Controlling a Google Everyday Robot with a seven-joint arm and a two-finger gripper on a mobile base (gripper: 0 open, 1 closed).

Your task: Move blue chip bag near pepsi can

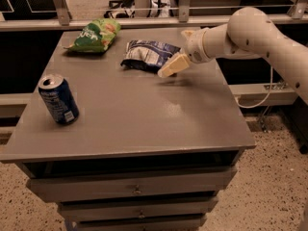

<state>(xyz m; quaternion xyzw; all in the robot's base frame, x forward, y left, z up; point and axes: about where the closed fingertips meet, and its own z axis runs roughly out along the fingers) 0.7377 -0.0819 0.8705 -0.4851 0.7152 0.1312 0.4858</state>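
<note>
The blue chip bag (146,55), crinkled dark blue and white, lies flat at the back middle of the grey cabinet top (144,124). The pepsi can (58,100) stands upright near the front left edge, far from the bag. My gripper (172,54) comes in from the right on a white arm and sits at the bag's right end, low over the top. Its fingers are spread, the lower cream finger (173,65) just right of the bag. It holds nothing.
A green chip bag (96,34) lies at the back left corner. The cabinet has drawers (137,189) below its front edge. A metal railing (144,20) runs behind the cabinet. A cable (262,97) hangs at the right.
</note>
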